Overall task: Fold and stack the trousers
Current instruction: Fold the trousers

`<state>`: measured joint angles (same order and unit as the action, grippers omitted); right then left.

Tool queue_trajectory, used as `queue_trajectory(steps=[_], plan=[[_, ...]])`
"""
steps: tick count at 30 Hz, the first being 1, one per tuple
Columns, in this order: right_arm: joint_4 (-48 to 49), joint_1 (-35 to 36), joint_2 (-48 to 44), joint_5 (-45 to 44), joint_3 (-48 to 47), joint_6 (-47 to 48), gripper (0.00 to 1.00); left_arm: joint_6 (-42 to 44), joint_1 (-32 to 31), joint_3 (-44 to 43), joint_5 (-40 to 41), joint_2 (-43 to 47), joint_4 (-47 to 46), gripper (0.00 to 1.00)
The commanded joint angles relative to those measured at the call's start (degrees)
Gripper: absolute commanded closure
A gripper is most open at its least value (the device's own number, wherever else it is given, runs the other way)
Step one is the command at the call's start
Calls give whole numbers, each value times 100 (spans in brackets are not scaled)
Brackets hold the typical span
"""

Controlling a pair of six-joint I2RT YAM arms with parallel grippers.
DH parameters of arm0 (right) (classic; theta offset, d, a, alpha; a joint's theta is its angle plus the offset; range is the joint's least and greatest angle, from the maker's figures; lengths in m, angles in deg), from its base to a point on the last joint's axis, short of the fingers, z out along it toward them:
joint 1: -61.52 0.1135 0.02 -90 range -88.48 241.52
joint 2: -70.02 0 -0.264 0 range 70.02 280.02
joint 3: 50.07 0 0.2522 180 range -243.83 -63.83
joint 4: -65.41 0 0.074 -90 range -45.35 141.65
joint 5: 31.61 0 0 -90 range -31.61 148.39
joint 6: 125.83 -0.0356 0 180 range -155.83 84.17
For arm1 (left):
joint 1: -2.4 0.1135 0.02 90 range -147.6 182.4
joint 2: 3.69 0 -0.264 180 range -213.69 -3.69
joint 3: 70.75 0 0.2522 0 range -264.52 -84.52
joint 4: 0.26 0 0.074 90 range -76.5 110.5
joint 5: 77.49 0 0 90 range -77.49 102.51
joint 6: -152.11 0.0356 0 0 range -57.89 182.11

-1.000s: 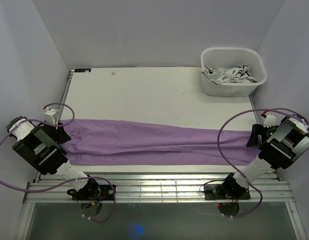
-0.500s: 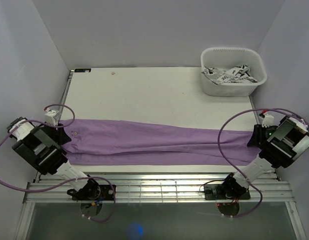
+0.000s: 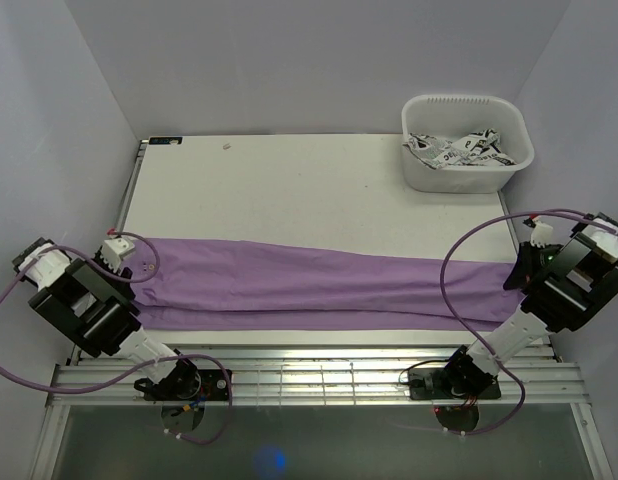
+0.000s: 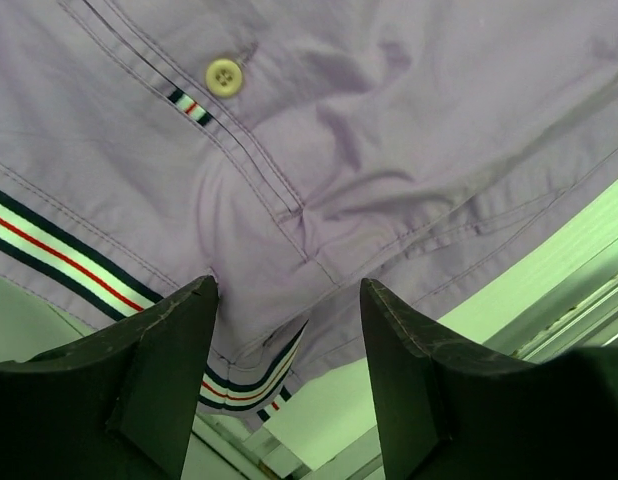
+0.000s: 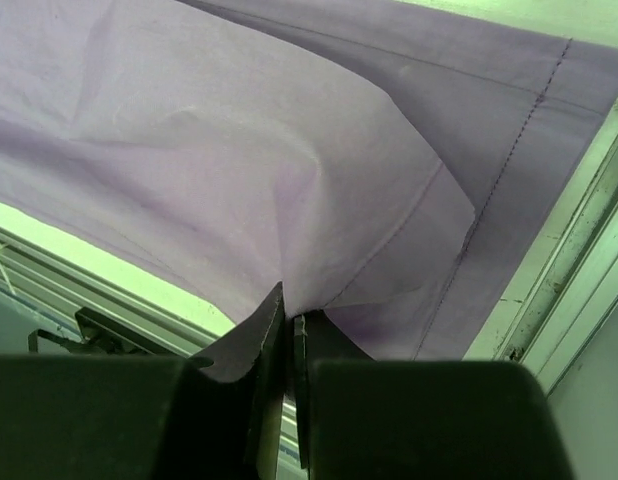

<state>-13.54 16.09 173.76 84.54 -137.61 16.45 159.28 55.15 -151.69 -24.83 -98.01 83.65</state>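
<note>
Trousers [image 3: 319, 285] of lilac cloth lie stretched in one long strip across the table [image 3: 309, 190]. They reach from the left gripper [image 3: 127, 272] at the waist end to the right gripper [image 3: 524, 268] at the leg end.

Beyond the right gripper, toward the far side of the table and well apart from it, stands a white plastic tub [image 3: 459, 180]. It holds a crumpled cloth [image 3: 459, 148] printed in black and white.

In its wrist view the left gripper [image 4: 289, 390] has its jaws set wide apart. The waist edge of the trousers lies under the gap between the two dark fingers [image 4: 159, 390]. Whether the tips touch the cloth cannot be told.

The right gripper [image 5: 287, 325] has its jaws pressed together on a pinch of the trousers close to the stitched hem. The cloth rises to a small peak at the tips, and two layers show there, one lying over the other.

A striped band [image 4: 69, 255] of navy, white and red runs along the waist edge, passing the left finger. Ahead of the left gripper sits a pale button [image 4: 224, 76], with a tiny striped tab [image 4: 192, 107] just beside it.
</note>
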Motion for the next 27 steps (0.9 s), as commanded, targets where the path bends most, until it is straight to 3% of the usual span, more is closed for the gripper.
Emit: queue_trajectory(steps=[1, 7, 15, 27], plan=[[-38, -71, 93, -215, -497, 143, 92, 803, 25, 380, 368, 519, -448, 30], [-134, -54, 216, -541, -699, 117, 92, 953, 25, 487, 526, 670, -1091, 27], [-161, 8, 295, -910, -910, 90, 92, 988, 60, -515, 324, 380, -388, 25], [-135, 175, 296, -1086, -945, 125, 92, 1586, 60, 151, 781, 292, -19, 25]])
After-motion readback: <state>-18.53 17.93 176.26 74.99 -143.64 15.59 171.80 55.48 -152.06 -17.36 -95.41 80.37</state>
